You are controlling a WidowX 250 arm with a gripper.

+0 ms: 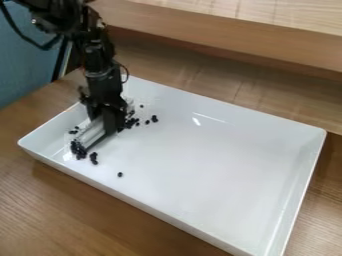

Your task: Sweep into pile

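Note:
The black gripper (pixel 107 124) hangs down over the left part of the white tray (pixel 207 155), shut on a whitish sweeping tool (pixel 91 133). The tool's long lower edge is low at the tray floor, slanting from lower left to upper right. Small dark pieces (pixel 79 150) cluster at its near left end, with several just beside them. More dark pieces (pixel 132 121) lie scattered right of the gripper. One lone piece (pixel 120 174) rests nearer the front rim, and a few lie behind the tool. The gripper hides part of the tool and the floor behind it.
The tray's raised rim surrounds the work area, with its left corner close to the tool. Under the tray is a brown wooden table (pixel 60 200). A thick wooden ledge (pixel 220 35) runs along the back, and a blue surface (pixel 27 65) stands at the upper left.

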